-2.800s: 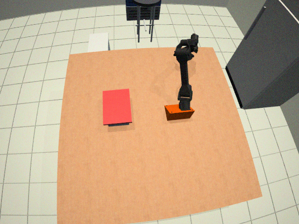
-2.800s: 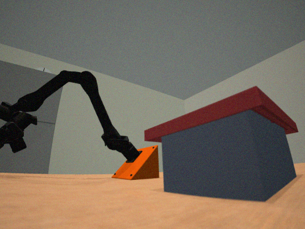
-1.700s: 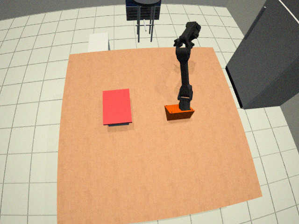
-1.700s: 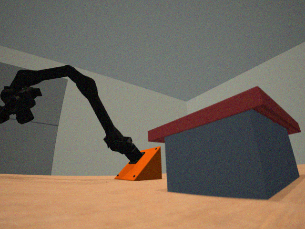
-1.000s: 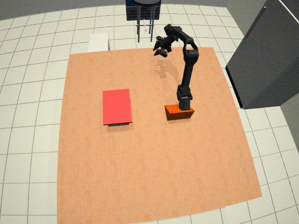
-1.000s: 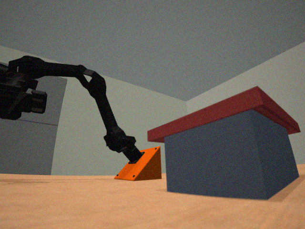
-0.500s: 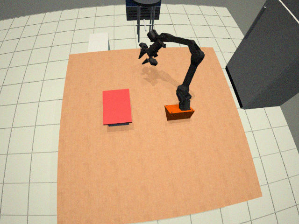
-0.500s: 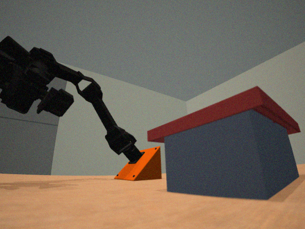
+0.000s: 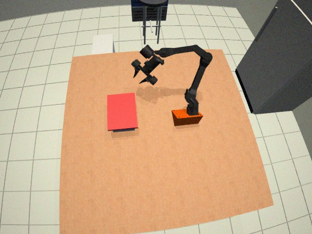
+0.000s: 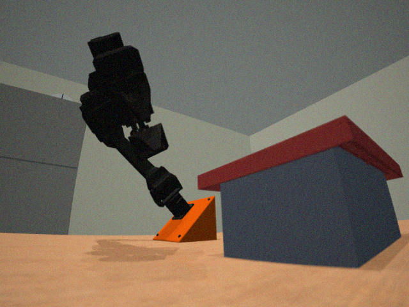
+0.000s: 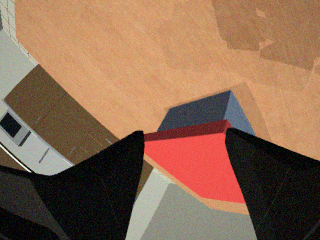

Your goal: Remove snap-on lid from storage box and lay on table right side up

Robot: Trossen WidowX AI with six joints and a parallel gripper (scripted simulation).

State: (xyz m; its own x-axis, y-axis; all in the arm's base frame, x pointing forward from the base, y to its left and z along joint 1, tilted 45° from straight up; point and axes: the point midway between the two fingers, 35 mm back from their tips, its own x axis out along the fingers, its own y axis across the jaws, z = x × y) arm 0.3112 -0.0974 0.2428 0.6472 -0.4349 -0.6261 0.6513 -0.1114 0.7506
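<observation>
A red flat lid [image 9: 122, 110] [image 10: 297, 148] [image 11: 196, 160] sits closed on a dark blue storage box [image 10: 307, 204] [image 11: 200, 112] [image 9: 123, 130] on the orange table top [image 9: 164, 163]. In the top view the box shows only as a thin dark edge under the lid's near side. My gripper [image 9: 140, 77] [image 11: 186, 136] is open and empty. It hangs in the air behind and to the right of the box, well above the table, fingers pointing down toward the lid. In the wrist view the lid shows between the two black fingers.
The arm's orange base [image 9: 186, 117] [image 10: 190, 224] stands right of the box. A large dark grey cabinet [image 9: 277, 57] [image 10: 32, 158] stands off the table's right side. A white block [image 9: 102, 44] and a dark stool-like frame [image 9: 149, 15] stand behind the table.
</observation>
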